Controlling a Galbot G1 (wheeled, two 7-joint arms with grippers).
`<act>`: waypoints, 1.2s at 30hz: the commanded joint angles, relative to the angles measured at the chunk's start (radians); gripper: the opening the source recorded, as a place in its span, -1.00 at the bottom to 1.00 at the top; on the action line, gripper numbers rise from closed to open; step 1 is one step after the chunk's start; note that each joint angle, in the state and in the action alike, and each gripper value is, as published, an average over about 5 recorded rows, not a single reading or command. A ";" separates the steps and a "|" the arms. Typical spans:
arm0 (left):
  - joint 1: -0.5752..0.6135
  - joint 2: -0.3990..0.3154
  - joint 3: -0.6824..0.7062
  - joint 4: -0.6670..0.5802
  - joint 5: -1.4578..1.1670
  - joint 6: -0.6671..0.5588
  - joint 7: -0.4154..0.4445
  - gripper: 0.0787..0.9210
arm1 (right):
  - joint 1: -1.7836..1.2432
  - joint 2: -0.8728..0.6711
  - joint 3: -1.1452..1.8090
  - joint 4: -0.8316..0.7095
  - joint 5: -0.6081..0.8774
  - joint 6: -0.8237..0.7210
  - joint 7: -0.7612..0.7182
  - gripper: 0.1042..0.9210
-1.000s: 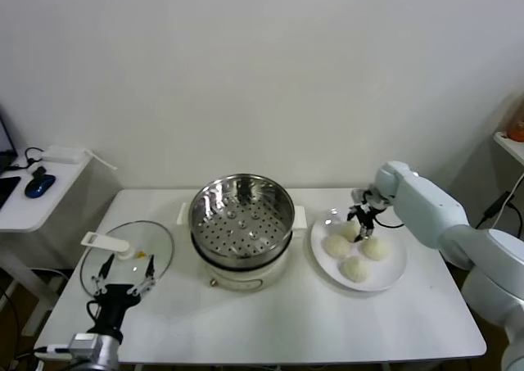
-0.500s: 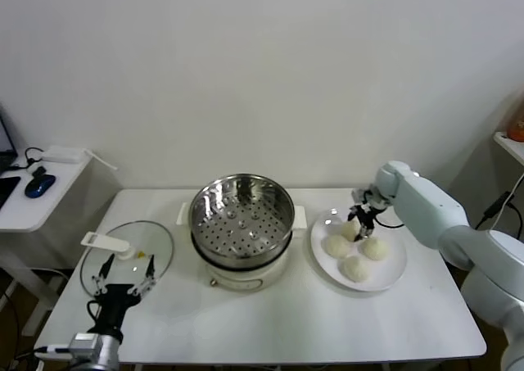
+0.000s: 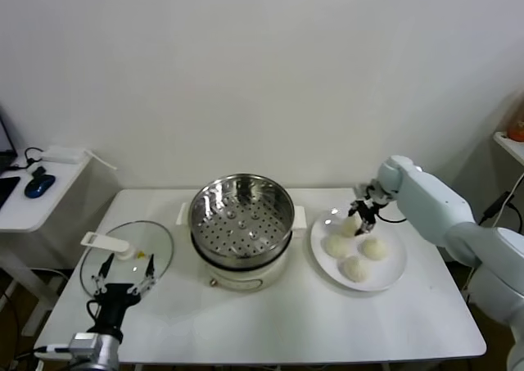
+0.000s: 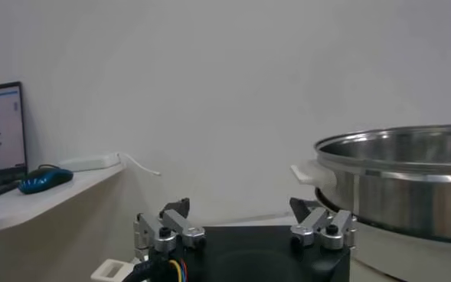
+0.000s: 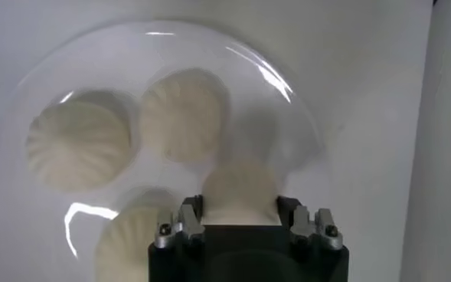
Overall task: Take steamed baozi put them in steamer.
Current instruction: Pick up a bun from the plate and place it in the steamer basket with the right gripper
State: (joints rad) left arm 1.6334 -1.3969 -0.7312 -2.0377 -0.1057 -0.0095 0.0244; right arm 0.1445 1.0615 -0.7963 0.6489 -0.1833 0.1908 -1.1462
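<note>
The steel steamer (image 3: 203, 201) with its perforated tray stands mid-table on a white base and holds nothing; it also shows in the left wrist view (image 4: 409, 184). Three baozi (image 3: 337, 245) lie on the white plate (image 3: 395, 271) to its right. My right gripper (image 3: 360, 220) is at the plate's far side, shut on a fourth baozi (image 3: 350, 226). In the right wrist view that baozi (image 5: 239, 188) sits between the fingers of the gripper (image 5: 239, 208), with the others (image 5: 183, 115) below. My left gripper (image 3: 123, 274) is open and parked at the front left.
A round glass lid (image 3: 139, 242) with a white handle lies left of the steamer, just beyond my left gripper. A side table with a blue mouse (image 3: 39, 186) stands to the far left. A shelf (image 3: 509, 146) juts in at the right edge.
My right gripper has shifted slightly up and to the right at the far baozi. The left arm, steamer and lid have not moved.
</note>
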 commanded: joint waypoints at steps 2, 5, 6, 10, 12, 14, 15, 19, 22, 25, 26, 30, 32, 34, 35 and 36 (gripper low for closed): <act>0.000 0.000 0.000 0.004 0.000 -0.002 0.001 0.77 | 0.127 -0.090 -0.143 0.263 0.052 0.026 -0.009 0.30; 0.002 0.001 -0.002 0.007 0.000 -0.005 0.002 0.77 | 0.217 -0.130 -0.213 0.401 0.070 0.046 -0.014 0.30; 0.004 0.001 -0.002 0.008 0.000 -0.007 0.003 0.77 | 0.251 -0.143 -0.236 0.450 0.083 0.050 -0.016 0.30; 0.007 0.001 -0.002 0.007 0.000 -0.008 0.003 0.77 | 0.356 -0.165 -0.306 0.578 0.116 0.082 -0.017 0.30; 0.005 0.001 -0.001 0.006 0.000 -0.006 0.003 0.77 | 0.399 -0.165 -0.328 0.618 0.114 0.105 -0.016 0.30; 0.004 0.000 0.001 0.004 0.000 -0.004 0.002 0.77 | 0.432 -0.159 -0.340 0.646 0.103 0.127 -0.016 0.30; 0.004 0.000 0.002 0.002 0.000 -0.003 0.002 0.77 | 0.445 -0.154 -0.344 0.656 0.091 0.138 -0.015 0.30; 0.007 0.000 0.004 -0.004 0.003 -0.001 0.002 0.77 | 0.481 -0.116 -0.347 0.692 0.012 0.192 -0.014 0.30; 0.008 0.000 0.005 -0.003 0.003 -0.002 0.001 0.77 | 0.484 -0.066 -0.330 0.701 -0.061 0.225 -0.013 0.30; 0.010 -0.002 0.007 -0.002 0.004 -0.004 0.002 0.77 | 0.467 0.007 -0.305 0.684 -0.136 0.258 -0.012 0.30; 0.011 -0.002 0.007 -0.003 0.004 -0.004 0.002 0.77 | 0.458 0.033 -0.298 0.675 -0.157 0.268 -0.011 0.30; 0.016 0.001 0.004 -0.008 0.003 -0.005 0.002 0.77 | 0.416 0.134 -0.271 0.632 -0.250 0.306 -0.008 0.31; 0.018 0.003 0.001 -0.010 0.001 -0.005 0.002 0.77 | 0.395 0.174 -0.264 0.610 -0.279 0.317 -0.007 0.31; 0.020 0.005 -0.002 -0.011 -0.001 -0.005 0.002 0.77 | 0.373 0.209 -0.258 0.589 -0.302 0.323 -0.007 0.31; 0.021 0.006 -0.003 -0.012 -0.002 -0.005 0.002 0.77 | 0.363 0.224 -0.256 0.579 -0.310 0.325 -0.006 0.30; 0.021 0.007 -0.004 -0.012 -0.002 -0.006 0.002 0.77 | 0.350 0.240 -0.254 0.567 -0.320 0.327 -0.005 0.30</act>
State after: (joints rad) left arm 1.6538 -1.3930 -0.7350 -2.0485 -0.1072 -0.0149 0.0257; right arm 0.5114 1.1907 -1.0544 1.2258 -0.4029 0.4744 -1.1486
